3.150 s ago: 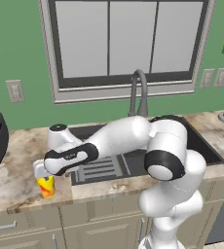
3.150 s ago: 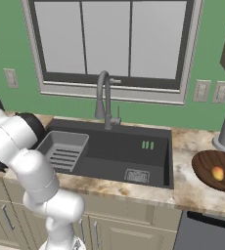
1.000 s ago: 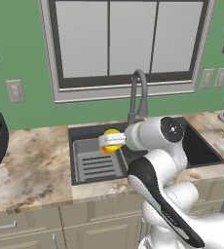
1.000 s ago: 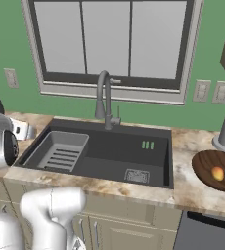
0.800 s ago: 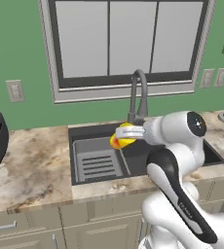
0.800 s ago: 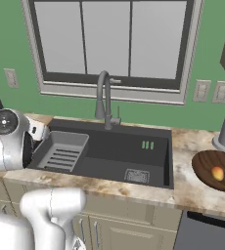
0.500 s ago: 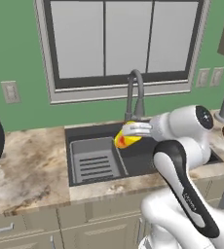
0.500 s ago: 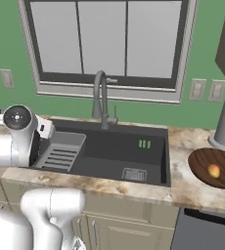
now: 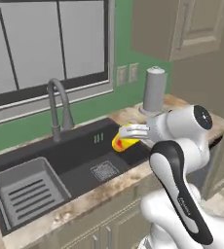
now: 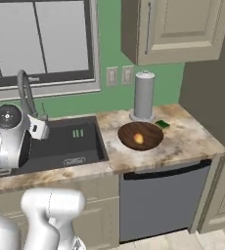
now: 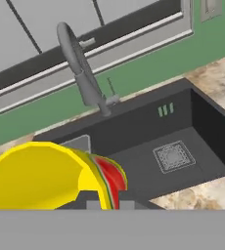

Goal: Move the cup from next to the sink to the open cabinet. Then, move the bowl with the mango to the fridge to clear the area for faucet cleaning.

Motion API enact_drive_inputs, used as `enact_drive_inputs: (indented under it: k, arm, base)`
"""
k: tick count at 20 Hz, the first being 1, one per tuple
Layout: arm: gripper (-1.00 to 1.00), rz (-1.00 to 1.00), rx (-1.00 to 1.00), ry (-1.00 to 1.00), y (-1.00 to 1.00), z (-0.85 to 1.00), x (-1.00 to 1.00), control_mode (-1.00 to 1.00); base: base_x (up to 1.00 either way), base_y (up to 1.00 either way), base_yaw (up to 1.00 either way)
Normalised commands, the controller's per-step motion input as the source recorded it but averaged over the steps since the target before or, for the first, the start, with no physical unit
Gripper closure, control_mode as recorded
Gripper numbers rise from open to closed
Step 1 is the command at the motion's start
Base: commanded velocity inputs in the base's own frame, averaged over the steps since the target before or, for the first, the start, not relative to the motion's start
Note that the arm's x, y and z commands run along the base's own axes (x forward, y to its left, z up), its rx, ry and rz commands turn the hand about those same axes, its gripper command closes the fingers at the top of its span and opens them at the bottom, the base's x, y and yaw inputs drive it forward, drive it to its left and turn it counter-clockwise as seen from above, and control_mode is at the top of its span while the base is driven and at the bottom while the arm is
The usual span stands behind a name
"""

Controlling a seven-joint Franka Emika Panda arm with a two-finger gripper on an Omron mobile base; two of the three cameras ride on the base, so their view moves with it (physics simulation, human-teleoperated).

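Moved: base swings right; cup [image 9: 123,141] rides over the sink [image 9: 80,160].
End effector [image 9: 133,132]: clamped on cup.
Meaning: cabinet delivery pending; bowl [image 10: 140,136] waits on counter [image 10: 183,139].

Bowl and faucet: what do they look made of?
Bowl: seems wood, dark brown with a matt, smooth finish; grain shows as darker streaks, but it could be plastic. Faucet: seems metal, dark grey with a dull satin sheen along its slim gooseneck; a coating cannot be ruled out.
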Motion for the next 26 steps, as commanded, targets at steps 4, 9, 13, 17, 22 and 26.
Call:
enact_drive_inputs:
  k: [4,9,13,17,22,26]
  arm:
    - [1.00,0.00,0.00,0.00,0.00,0.00,0.00,1.00]
    - [1.00,0.00,0.00,0.00,0.00,0.00,0.00,1.00]
    - [1.00,0.00,0.00,0.00,0.00,0.00,0.00,1.00]
    - [1.00,0.00,0.00,0.00,0.00,0.00,0.00,1.00]
    - [1.00,0.00,0.00,0.00,0.00,0.00,0.00,1.00]
    - [1.00,0.00,0.00,0.00,0.00,0.00,0.00,1.00]
  base:
    - [-0.09,-0.45,-0.70]
    - [-0.15,-0.53,-0.69]
    - [-0.14,-0.63,-0.71]
    - [-0.06,-0.58,-0.81]
    - [0.00,-0.10,-0.99]
    - [0.00,0.00,-1.00]
